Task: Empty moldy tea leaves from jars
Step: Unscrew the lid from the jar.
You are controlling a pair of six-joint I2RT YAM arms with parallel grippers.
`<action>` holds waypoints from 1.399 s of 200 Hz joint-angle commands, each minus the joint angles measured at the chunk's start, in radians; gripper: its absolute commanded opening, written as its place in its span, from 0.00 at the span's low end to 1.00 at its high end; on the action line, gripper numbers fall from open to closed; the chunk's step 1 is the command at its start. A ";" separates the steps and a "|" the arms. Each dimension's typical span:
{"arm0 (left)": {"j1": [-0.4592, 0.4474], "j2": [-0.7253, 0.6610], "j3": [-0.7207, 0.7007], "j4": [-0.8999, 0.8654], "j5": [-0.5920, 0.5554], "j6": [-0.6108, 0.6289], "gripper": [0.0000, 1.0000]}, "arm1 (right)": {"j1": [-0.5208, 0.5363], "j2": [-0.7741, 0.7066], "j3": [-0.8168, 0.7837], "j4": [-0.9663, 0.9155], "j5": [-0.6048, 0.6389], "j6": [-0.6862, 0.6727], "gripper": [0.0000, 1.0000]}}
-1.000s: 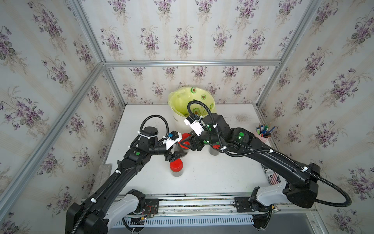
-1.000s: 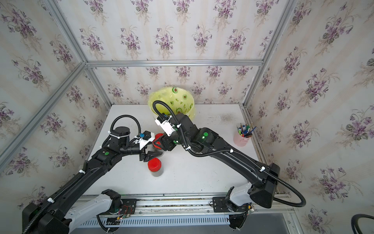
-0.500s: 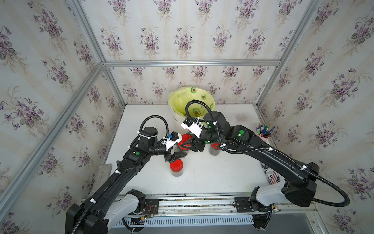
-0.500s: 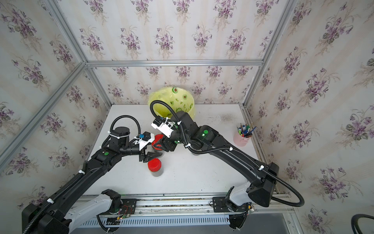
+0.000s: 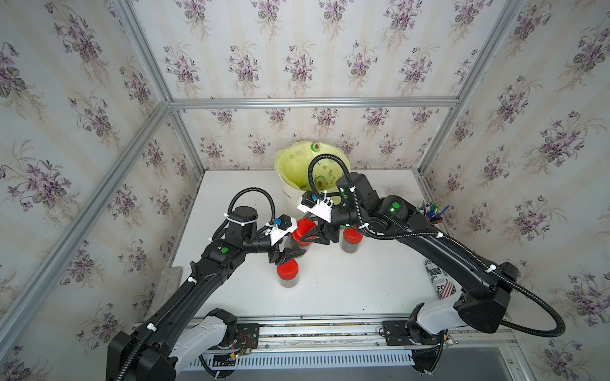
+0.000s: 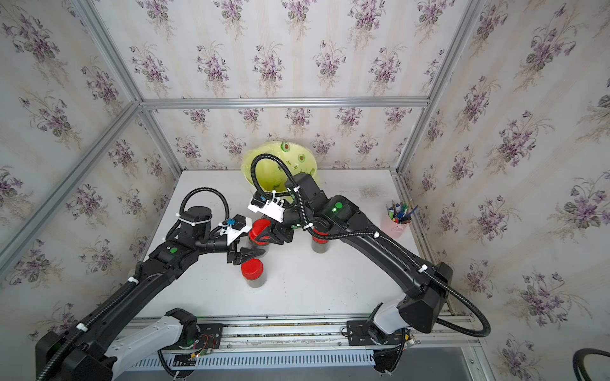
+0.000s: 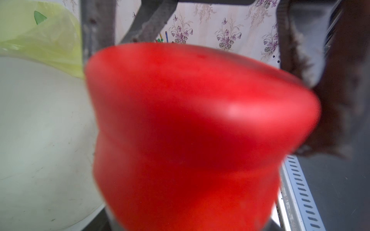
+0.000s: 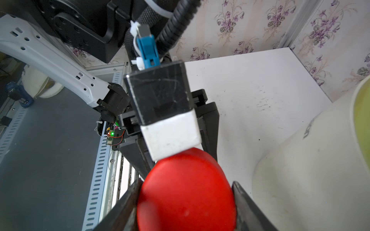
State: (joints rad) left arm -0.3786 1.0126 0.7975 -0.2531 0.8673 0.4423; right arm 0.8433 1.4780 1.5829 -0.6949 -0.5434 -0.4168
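- White tabletop point(image 5: 363, 290) inside a booth of floral wallpaper, filling the middle of both top views
- Right arm reaches from the lower right of the frame to the centre; its right hand point(image 5: 307, 235) is clamped on the red cap point(image 6: 259, 227) of the held jar, with a black finger pressed against each side of the cap in the right wrist view
- Left arm reaches in from the lower left; its left hand point(image 5: 297, 252) is closed around the clear body of the held jar point(image 5: 298, 243), just below that cap, which fills the blurred left wrist view
- Cream bin point(image 5: 290, 194) lined with a yellow avocado-print bag point(image 5: 297, 161), at the back centre of the tabletop, just behind the two hands
- Pink pen cup point(image 6: 396, 227) at the right edge of the tabletop, well apart from the jars
- Front jar point(image 5: 288, 273) stands capped, just below the left hand in the frame
- Right-hand jar point(image 5: 352, 243) stands capped, partly under the right arm
- The jar walls look plain grey
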 commanded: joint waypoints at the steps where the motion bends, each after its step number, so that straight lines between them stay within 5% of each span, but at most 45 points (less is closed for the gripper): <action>1: 0.003 0.001 0.011 0.011 0.040 -0.008 0.46 | -0.013 -0.002 -0.002 -0.047 -0.059 -0.116 0.41; 114: 0.003 0.014 0.015 -0.001 0.050 -0.004 0.46 | -0.023 -0.012 0.003 0.012 -0.102 -0.152 0.44; 142: 0.003 0.010 0.014 -0.001 0.050 -0.002 0.46 | -0.024 -0.007 0.002 0.011 -0.106 -0.141 0.55; 180: 0.003 0.014 0.016 0.000 0.047 -0.003 0.46 | -0.023 -0.034 -0.016 0.035 -0.108 -0.109 0.88; 207: 0.003 0.014 0.017 -0.001 0.039 -0.002 0.46 | -0.023 -0.064 -0.038 0.074 -0.065 -0.045 0.99; 280: 0.003 0.006 0.012 0.000 -0.007 0.007 0.45 | -0.020 -0.088 -0.047 0.102 0.153 0.365 1.00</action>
State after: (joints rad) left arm -0.3756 1.0260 0.8062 -0.2649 0.8757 0.4408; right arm 0.8200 1.4014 1.5337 -0.6121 -0.4904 -0.2584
